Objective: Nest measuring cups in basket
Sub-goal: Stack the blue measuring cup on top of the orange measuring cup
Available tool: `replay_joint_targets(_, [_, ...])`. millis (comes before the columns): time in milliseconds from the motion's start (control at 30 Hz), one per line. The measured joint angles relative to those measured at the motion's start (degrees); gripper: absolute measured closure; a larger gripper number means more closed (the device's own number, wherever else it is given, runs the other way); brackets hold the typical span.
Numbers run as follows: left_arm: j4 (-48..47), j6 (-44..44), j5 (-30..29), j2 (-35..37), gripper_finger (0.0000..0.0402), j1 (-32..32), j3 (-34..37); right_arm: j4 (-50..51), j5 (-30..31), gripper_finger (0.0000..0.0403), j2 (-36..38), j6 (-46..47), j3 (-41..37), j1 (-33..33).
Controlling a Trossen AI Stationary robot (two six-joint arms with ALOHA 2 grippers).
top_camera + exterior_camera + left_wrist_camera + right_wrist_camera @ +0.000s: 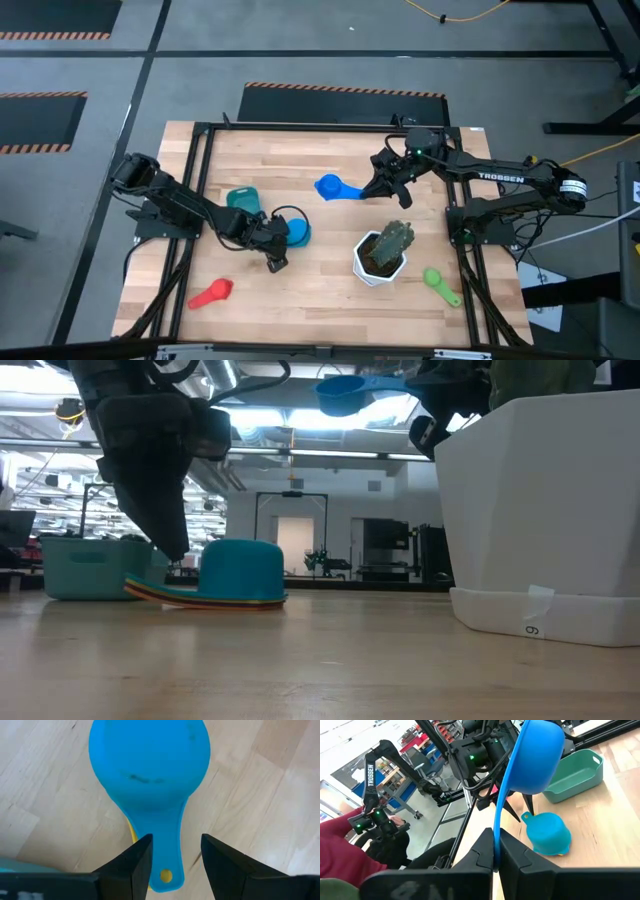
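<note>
A stack of upside-down measuring cups (297, 232) rests rim-down on the table, a teal-blue cup (150, 765) on top and yellow, orange and red rims (215, 598) below. My left gripper (176, 851) is open and slants down, one finger on each side of the top cup's handle (167, 855). I cannot tell whether it touches the handle. My right gripper (378, 187) is shut on a blue cup (330, 187), raised above the table's middle. The teal basket (243, 200) stands beside the stack. My right gripper pinches the blue cup's handle (496, 832) near its free end between its two fingers. The fingers come almost level from the table's right and lie along the handle. The bowl (535, 755) sticks out beyond the fingertips, lifted clear of the table.
A white pot with a green plant (383, 255) stands near the front, right of the stack. A red cup (212, 293) lies at the front left and a green cup (440, 283) at the front right. A person's red sleeve (335, 845) shows beyond the table.
</note>
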State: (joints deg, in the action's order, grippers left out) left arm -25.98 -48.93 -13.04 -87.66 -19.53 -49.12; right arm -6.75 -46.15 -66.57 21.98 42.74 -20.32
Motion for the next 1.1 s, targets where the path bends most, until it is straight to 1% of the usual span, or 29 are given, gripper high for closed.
replay_joint_targets(267, [0.0,0.0,0.0,0.0,0.0241,0.0,0.0,0.1,0.0,0.0391,0.0,0.0,0.0,0.0])
replay_joint_targets(567, [0.0,0.0,0.0,0.0,0.0241,0.0,0.0,2.9,0.1,0.0391,0.0,-0.3,0.0,0.6])
replay_joint_targets(733, [0.0,0.0,-0.1,0.0,0.0241,0.0,0.0,3.6,0.2,0.0390,0.0,-3.5,0.0,2.1])
replay_joint_targets(800, [0.0,0.0,-0.1,0.0,0.0241,0.0,0.0,6.8,2.2,0.0391,-0.5,-6.4,0.0,2.9])
replay_joint_targets(900, [0.0,0.0,-0.1,0.0,0.0241,0.0,0.0,14.1,7.8,0.0391,-2.2,-10.2,0.0,3.8])
replay_joint_targets(967, [0.1,0.0,-0.4,0.0,0.0241,0.0,0.0,17.4,10.0,0.0391,-3.8,-11.1,0.0,3.8])
replay_joint_targets(1033, [0.2,0.0,-1.0,0.0,0.0241,0.0,0.0,18.0,10.3,0.0390,-5.7,-11.7,-0.1,3.5])
replay_joint_targets(1100, [0.3,0.0,-1.6,0.0,0.0241,0.0,0.0,17.5,8.7,0.0391,-7.5,-13.0,-0.1,2.5])
